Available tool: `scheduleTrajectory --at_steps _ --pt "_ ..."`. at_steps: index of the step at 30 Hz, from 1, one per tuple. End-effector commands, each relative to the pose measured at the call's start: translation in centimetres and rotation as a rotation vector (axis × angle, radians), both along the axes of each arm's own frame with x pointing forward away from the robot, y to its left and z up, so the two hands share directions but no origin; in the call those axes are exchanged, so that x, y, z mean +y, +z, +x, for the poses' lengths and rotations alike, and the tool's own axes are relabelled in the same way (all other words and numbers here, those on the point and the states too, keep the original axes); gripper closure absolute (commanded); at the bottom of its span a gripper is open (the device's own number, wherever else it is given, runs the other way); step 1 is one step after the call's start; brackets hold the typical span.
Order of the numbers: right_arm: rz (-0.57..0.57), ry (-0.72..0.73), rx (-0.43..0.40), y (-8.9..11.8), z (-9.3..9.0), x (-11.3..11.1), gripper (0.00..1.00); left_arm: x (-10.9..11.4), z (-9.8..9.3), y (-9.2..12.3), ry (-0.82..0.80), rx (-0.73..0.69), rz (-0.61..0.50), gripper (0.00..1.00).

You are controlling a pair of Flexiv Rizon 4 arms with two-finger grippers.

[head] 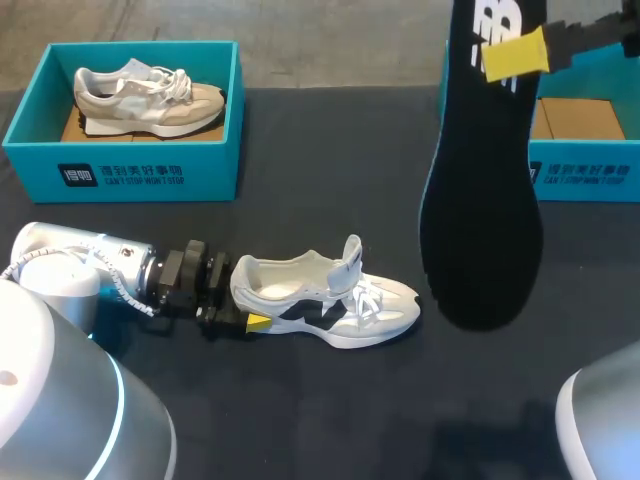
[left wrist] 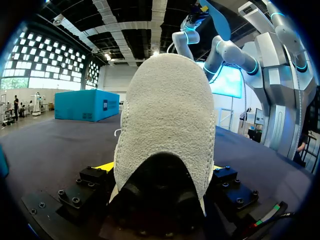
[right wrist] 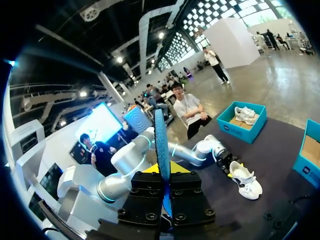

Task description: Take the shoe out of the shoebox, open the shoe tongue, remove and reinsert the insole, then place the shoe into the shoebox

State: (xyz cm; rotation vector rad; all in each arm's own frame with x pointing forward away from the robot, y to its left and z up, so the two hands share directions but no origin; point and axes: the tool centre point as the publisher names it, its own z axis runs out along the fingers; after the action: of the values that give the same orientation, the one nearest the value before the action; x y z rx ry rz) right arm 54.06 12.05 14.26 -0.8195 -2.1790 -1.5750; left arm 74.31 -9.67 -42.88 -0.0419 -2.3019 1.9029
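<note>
The left arm (head: 95, 270) lies low behind the white shoe (head: 335, 300). The left end effector (head: 242, 300) squeezes the shoe's heel from both sides. The right end effector (head: 515, 55) is high up past the shoe's toe, pinching the black insole (head: 482, 220).

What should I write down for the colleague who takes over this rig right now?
The left gripper is shut on the heel of the white shoe, which lies on the table.
The right gripper is shut on the black insole, held up over the table.
Done: shoe out, tongue up, insole removed.
Left: reinsert the insole, then box the shoe, probably in the right shoebox, which looks empty.
The left shoebox holds a beige shoe.
</note>
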Motion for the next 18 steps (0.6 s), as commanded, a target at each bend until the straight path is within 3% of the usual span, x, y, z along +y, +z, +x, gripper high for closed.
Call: scheduleTrajectory --at_steps 1,17,18 --pt "-0.004 0.002 0.003 0.19 0.21 0.2 1.0 -0.11 0.12 -0.35 0.002 0.0 0.0 1.0" --pt "-0.004 0.002 0.003 0.19 0.21 0.2 1.0 0.33 0.02 -0.67 -0.012 -0.044 0.05 1.0" --pt "-0.004 0.002 0.003 0.19 0.21 0.2 1.0 0.35 0.03 -0.64 -0.013 -0.048 0.054 0.76"
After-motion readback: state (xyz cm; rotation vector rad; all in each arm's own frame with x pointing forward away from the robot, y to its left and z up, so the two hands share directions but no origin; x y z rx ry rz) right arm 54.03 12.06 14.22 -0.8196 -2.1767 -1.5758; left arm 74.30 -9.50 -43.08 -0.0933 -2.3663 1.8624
